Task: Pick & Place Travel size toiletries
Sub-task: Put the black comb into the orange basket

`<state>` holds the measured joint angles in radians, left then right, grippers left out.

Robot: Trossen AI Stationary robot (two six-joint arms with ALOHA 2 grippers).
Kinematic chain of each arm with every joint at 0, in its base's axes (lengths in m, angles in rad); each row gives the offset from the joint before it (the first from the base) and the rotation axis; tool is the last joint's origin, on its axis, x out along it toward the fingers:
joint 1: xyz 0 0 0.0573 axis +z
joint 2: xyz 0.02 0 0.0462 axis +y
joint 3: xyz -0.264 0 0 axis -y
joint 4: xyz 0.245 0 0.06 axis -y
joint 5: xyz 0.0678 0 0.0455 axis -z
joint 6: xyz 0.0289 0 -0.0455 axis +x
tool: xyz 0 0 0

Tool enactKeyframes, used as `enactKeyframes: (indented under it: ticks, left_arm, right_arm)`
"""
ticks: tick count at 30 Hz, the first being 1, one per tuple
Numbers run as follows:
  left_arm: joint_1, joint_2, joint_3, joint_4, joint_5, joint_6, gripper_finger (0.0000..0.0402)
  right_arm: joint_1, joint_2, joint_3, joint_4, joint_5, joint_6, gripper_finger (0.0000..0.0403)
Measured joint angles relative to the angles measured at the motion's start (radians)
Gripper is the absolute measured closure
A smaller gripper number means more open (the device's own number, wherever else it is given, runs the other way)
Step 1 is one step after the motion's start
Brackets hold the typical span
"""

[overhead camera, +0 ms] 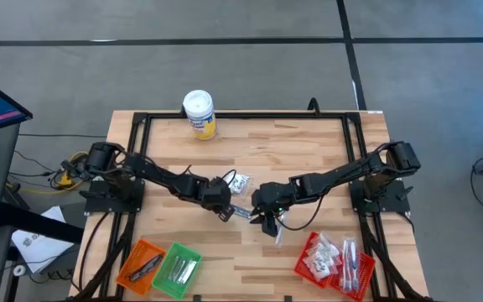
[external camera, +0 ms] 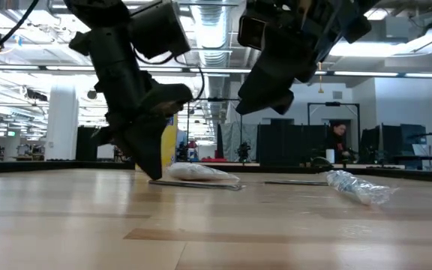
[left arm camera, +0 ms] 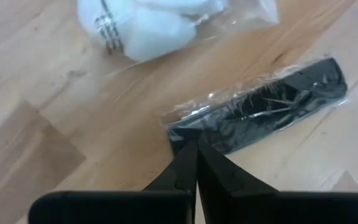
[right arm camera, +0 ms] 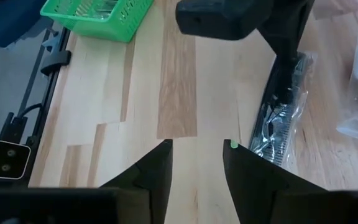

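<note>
Pale wood-plank table on a dark frame, grey floor around it; the low view looks across to an open workroom with ceiling lights and black partitions.

Near table centre, high view: three toiletry packets. A black comb in a clear crinkled sleeve lies flat on the wood, long and narrow, teeth showing through the wrap. Just beside it, toward 12 o'clock, a clear bag of white puffs, soft and rounded, with a dark barcode mark visible in the left wrist view. A slim silvery wrapped stick lies at about 5 o'clock from the comb, near the right arm.

Left gripper: fingers pressed together with no gap, tips down at one end of the comb's sleeve, on or at its edge; whether the wrap is caught between them I cannot tell.

Right gripper: fingers spread apart with bare wood between them, nothing held, raised off the table just 3 o'clock of the comb.

Containers:
- Orange basket, 7 o'clock corner: a few dark narrow items.
- Green basket, touching the orange one: silvery wrapped sticks.
- Red baskets, 5 o'clock: white sachets and clear-wrapped pieces.
- Yellow canister with white lid, upright at the 12 o'clock edge.
</note>
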<state>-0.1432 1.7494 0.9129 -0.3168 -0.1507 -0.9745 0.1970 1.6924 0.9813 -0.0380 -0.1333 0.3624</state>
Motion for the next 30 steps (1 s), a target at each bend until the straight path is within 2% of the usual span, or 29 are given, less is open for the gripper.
enactKeyframes:
  ticks: [6, 14, 18, 24, 30]
  left_arm:
    - [-0.019, 0.043, 0.005, 0.085, 0.02, -0.032, 0.0401]
    - [-0.028, 0.05, 0.001, 0.161, 0.028, -0.087, 0.0401]
    - [-0.032, 0.039, 0.001, 0.158, 0.025, -0.103, 0.0401]
    - [-0.052, -0.015, 0.004, 0.168, -0.032, -0.1, 0.0401]
    - [-0.065, -0.005, 0.005, 0.184, -0.033, -0.098, 0.0401]
  right_arm:
    - [0.0, -0.015, -0.013, -0.009, -0.001, -0.002, 0.0269]
    - [0.006, -0.073, -0.153, 0.144, -0.001, 0.097, 0.0275]
    - [0.005, -0.077, -0.16, 0.151, -0.001, 0.085, 0.0271]
    - [-0.001, -0.077, -0.16, 0.167, 0.0, 0.059, 0.026]
    - [0.012, -0.069, -0.168, 0.219, 0.037, 0.064, 0.0248]
